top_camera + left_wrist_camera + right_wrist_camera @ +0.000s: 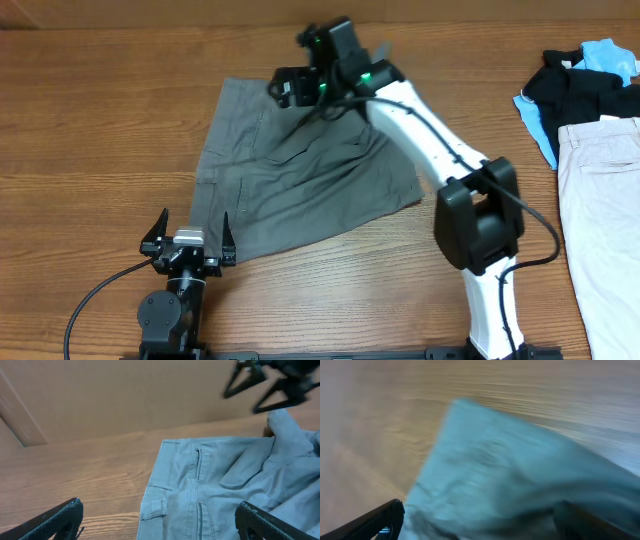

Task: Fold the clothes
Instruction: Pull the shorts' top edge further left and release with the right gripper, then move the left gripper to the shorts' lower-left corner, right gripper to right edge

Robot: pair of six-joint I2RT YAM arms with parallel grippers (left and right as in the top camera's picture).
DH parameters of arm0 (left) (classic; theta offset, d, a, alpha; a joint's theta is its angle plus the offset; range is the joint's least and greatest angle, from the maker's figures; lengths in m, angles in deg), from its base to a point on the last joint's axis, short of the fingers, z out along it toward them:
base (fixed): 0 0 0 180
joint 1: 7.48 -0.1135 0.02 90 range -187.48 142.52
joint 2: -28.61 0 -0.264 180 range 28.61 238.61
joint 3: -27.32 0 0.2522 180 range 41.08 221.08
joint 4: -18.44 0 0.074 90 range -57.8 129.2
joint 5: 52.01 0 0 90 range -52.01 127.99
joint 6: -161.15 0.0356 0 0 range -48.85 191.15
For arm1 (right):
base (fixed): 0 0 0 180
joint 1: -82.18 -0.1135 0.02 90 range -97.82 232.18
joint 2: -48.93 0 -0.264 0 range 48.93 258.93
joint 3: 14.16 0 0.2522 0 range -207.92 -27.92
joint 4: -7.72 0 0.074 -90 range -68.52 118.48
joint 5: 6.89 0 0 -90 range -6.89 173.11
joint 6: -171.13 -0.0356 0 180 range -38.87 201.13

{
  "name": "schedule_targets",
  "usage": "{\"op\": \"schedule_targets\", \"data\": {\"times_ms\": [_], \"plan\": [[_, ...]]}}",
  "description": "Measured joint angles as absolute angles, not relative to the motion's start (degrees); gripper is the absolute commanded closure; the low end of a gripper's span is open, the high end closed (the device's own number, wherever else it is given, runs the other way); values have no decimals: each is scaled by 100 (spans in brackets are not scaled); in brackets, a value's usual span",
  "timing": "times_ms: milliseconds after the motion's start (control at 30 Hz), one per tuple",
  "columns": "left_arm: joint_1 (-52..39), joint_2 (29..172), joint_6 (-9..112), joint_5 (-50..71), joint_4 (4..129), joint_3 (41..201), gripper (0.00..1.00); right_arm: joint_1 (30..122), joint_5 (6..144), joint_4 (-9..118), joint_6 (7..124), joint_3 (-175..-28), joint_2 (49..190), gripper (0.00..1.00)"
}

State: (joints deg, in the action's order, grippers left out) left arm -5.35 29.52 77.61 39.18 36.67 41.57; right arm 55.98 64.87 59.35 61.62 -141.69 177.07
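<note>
- On the table's [90, 120] middle, grey trousers [290, 175] are lying rumpled — far edge hiding beneath the right gripper [285, 92], jaws standing apart.
- Beside the near corner, the left gripper [192, 222] is hovering wide-jawed.

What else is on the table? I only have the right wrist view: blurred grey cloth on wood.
Observer: Beyond the grey trousers, black and light-blue garments and pale beige trousers lie at the table's right edge.
Operator: And the other arm?
Observer: The left end effector is open at the trousers' near left corner.
Operator: Where over the cloth is mine?
Observer: The right end effector is above the trousers' far edge, open.
</note>
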Motion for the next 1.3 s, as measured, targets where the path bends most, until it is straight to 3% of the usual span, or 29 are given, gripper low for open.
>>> {"op": "schedule_targets", "data": {"times_ms": [367, 600, 900, 1300], "plan": [[-533, 2952, 7761, 3918, 3667, 4157, 0, 7259, 7698, 8337, 5891, -14202, 15705, 0], [-533, 2952, 7761, 3918, 3670, 4157, 0, 7403, 7848, 9889, 6053, -14316, 15289, 0], [-533, 2952, 7761, 3918, 3665, 4157, 0, 7469, 8714, 11637, 4982, -14285, 15366, 0], [-533, 2952, 7761, 3918, 3670, 4157, 0, 7469, 9129, 11852, 4475, -13964, 14196, 0]]}}
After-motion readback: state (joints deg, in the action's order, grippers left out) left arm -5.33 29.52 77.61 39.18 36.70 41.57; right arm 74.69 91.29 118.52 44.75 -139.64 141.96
